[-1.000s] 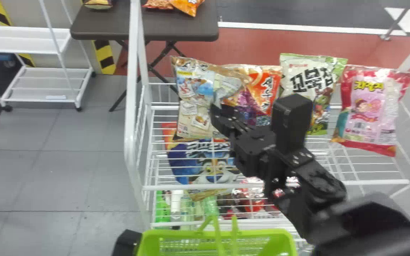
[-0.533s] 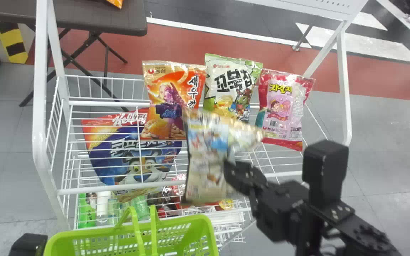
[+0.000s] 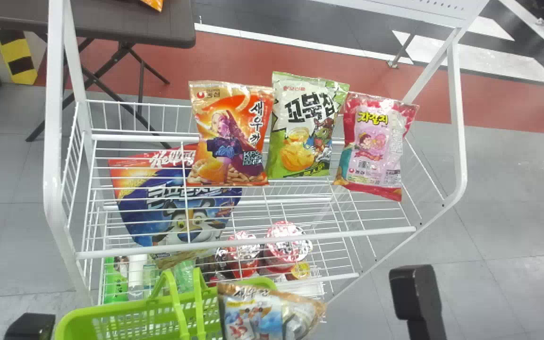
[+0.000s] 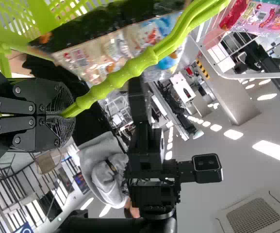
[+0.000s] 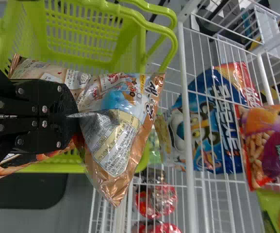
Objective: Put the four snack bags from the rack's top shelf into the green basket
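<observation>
The green basket [image 3: 83,315] is nearest, at the bottom of the head view. The left end effector [image 4: 64,114] is pinched shut on its bumpy green handle [image 3: 176,302]. That handle sticks up beside the held snack bag, and in the left wrist view it crosses in front of it.

The right end effector [image 5: 75,115] is squeezed shut on the middle of the tan snack bag [image 3: 253,314]. The bag is at the basket's right end, with the basket's open top behind it in the right wrist view. I cannot tell if it touches the basket. It is shiny and crinkly, with a blue picture and copper-brown edges, and it is puckered where it is pinched.

Next comes the rack's white front bar [image 3: 253,244], between the held bag and the three bags on the top shelf. Under the shelf wires are a big blue bag [image 3: 142,219], red cups [image 3: 285,245] and a green bottle [image 3: 115,285].

Farther back, the three bags stand close in a row: the orange bag [image 3: 229,137], the green and white bag [image 3: 302,127] and the pink bag [image 3: 376,146]. They look puffy and smooth, with bright pictures. A brown worktop [image 3: 130,23] is behind the rack.
</observation>
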You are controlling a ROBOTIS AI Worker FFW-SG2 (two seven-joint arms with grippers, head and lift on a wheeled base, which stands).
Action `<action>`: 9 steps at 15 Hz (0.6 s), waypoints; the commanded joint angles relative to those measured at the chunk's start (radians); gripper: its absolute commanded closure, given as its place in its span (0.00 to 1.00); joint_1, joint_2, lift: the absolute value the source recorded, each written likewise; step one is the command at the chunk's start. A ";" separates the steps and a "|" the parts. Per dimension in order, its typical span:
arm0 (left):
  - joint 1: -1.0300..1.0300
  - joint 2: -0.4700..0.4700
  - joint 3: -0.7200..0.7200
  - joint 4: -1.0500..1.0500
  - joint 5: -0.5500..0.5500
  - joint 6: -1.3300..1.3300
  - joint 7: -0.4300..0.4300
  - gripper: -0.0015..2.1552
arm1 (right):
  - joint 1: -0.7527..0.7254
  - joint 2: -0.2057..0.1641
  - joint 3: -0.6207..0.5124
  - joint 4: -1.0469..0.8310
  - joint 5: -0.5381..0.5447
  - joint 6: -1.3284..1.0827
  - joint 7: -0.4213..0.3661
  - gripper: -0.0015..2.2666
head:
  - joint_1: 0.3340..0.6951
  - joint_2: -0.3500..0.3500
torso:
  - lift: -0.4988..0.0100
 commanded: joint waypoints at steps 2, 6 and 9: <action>0.000 -0.001 -0.012 -0.003 -0.005 0.000 0.003 0.71 | -0.030 -0.007 0.065 0.048 0.007 0.015 -0.016 0.94 | 1.00 0.00 | 0.98; 0.000 -0.003 -0.017 -0.005 -0.006 0.003 0.006 0.71 | -0.093 -0.020 0.151 0.120 0.036 0.015 -0.017 0.00 | 1.00 0.00 | 0.98; -0.001 -0.003 -0.011 -0.003 -0.006 -0.003 0.006 0.71 | -0.104 -0.024 0.138 0.117 0.029 0.015 0.001 0.02 | 1.00 0.00 | 0.98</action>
